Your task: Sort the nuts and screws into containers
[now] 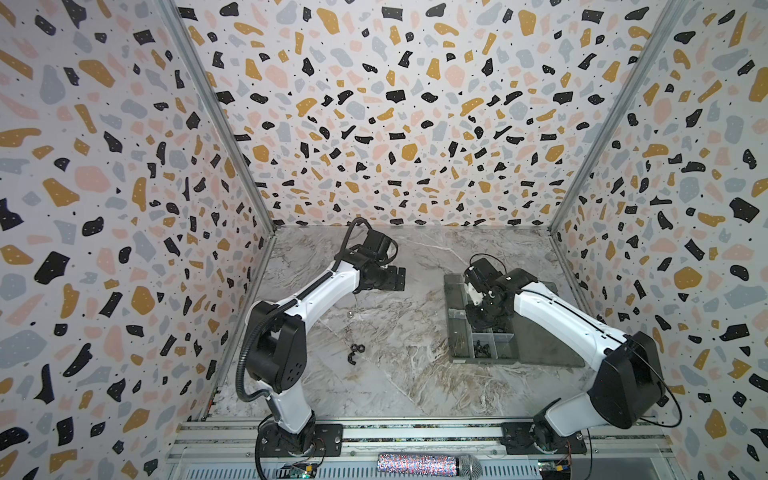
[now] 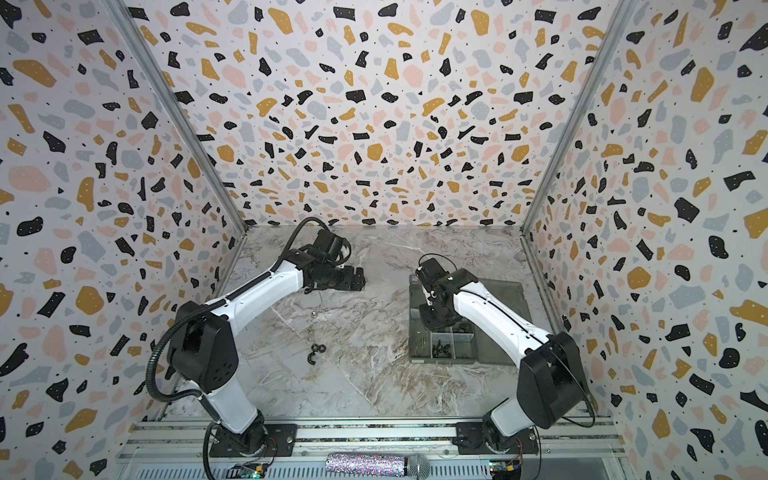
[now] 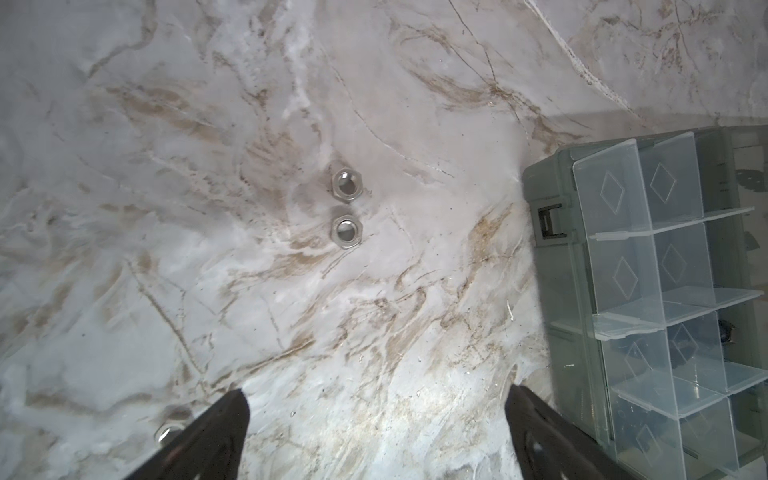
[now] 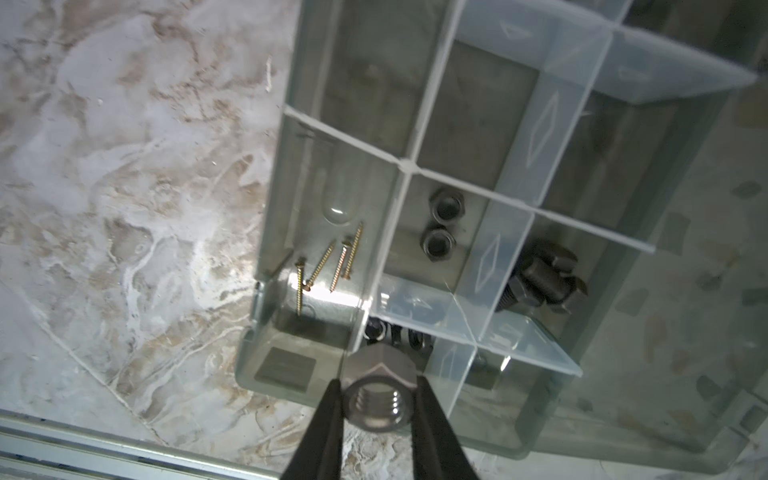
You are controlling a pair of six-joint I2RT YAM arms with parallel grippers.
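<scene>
Right tool is clenching a silver nut at lower centre, clear dividers crowding ahead; left tool is hanging released, two loose nuts lying mid-frame.

- No readable text, brand, number or label on anything in view.
- Only marks: embossed diamond outlines on clear dividers of the organiser box, just ahead of the right gripper.
- Same diamonds beside the left gripper.
</scene>
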